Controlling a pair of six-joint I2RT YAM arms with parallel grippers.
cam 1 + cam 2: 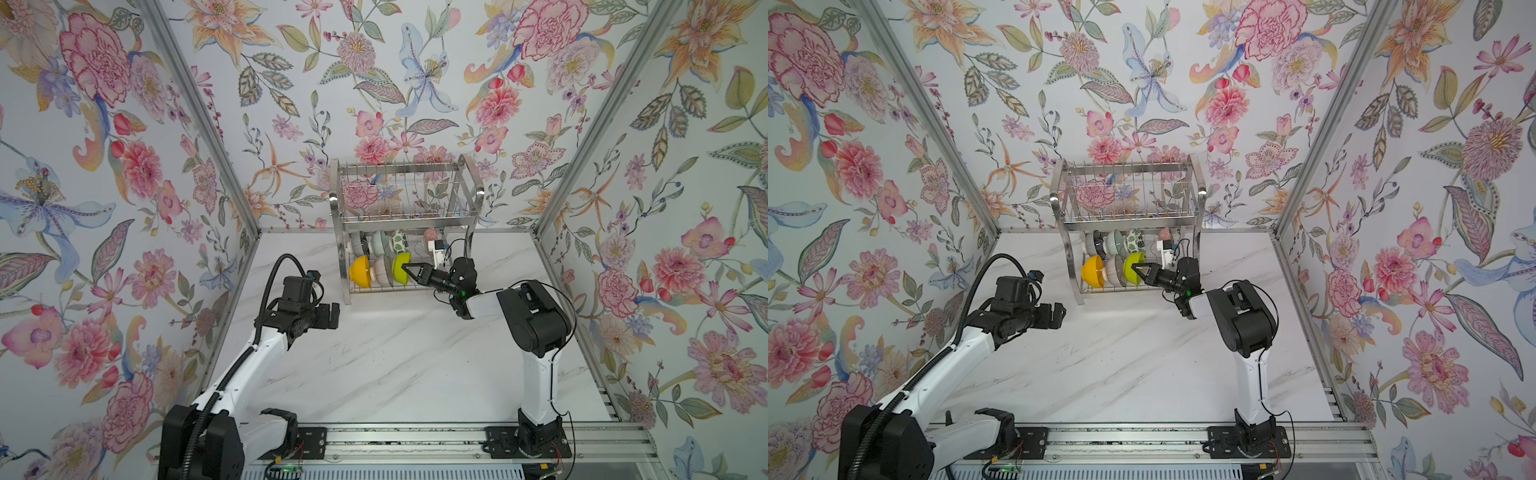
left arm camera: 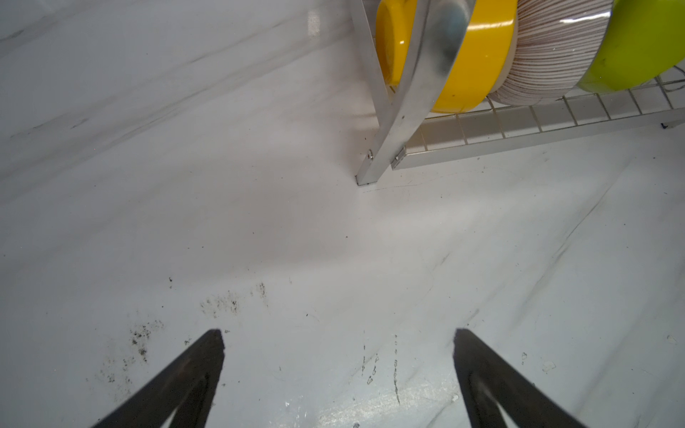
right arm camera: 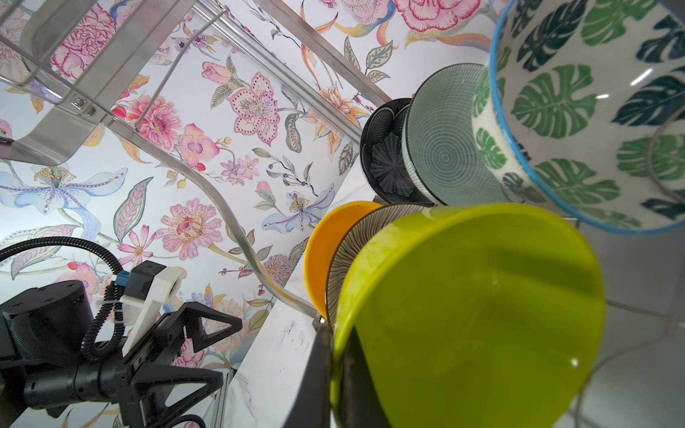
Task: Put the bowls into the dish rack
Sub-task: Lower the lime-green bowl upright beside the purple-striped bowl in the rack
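The steel dish rack (image 1: 399, 168) (image 1: 1133, 166) stands at the back of the table. Its lower tier holds bowls on edge. In front are an orange-yellow bowl (image 1: 360, 271), a ribbed bowl (image 1: 382, 270) and a lime green bowl (image 1: 399, 266) (image 3: 474, 315). Behind them are a dark navy bowl (image 3: 385, 159), a pale mint bowl (image 3: 444, 148) and a leaf-print bowl (image 3: 593, 111). My right gripper (image 1: 409, 268) (image 3: 335, 333) reaches in from the rack's right end, shut on the lime bowl's rim. My left gripper (image 1: 332, 316) (image 2: 339, 333) hangs open and empty over the table, short of the rack's front left leg (image 2: 404, 122).
The rack's upper tier (image 1: 1129, 208) sits well above the bowls. Floral walls close in the white marble table (image 1: 395, 365) on three sides. An aluminium rail (image 1: 415, 436) with both arm bases runs along the front edge.
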